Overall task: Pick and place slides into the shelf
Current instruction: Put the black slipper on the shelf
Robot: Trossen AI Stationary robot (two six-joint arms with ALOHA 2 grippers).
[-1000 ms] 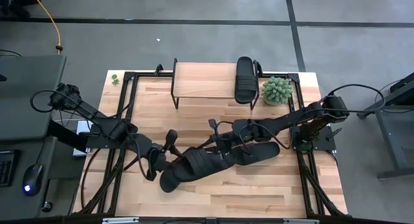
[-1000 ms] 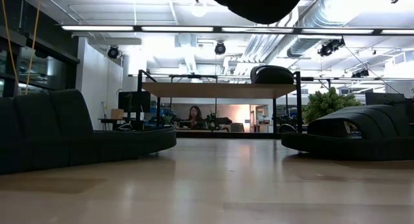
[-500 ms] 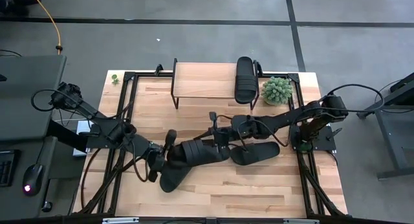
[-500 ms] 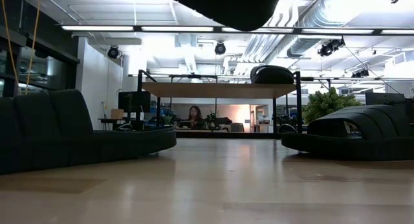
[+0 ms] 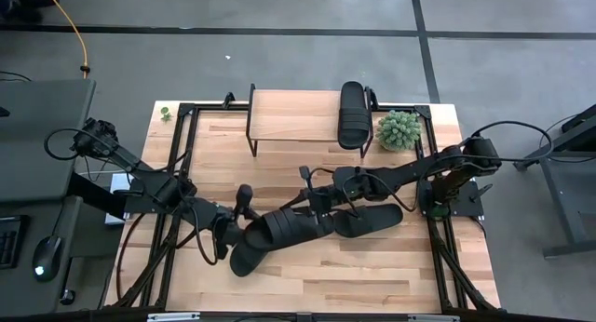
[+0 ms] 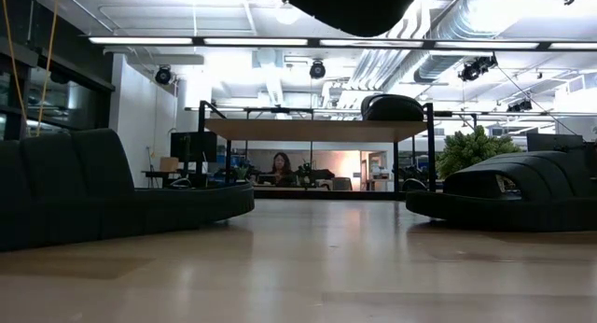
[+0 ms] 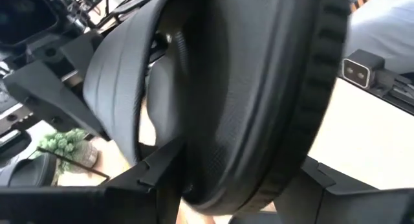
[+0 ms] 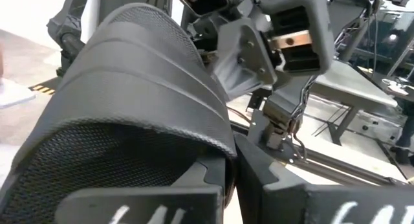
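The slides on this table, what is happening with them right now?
Both arms hold one black slide in the air above the table. The right end effector is shut on its strap end, and the left end effector grips the other end. Two more slides lie on the table: one under the lifted one, another below the right arm. A fourth slide already rests on the shelf, next to a small green plant.
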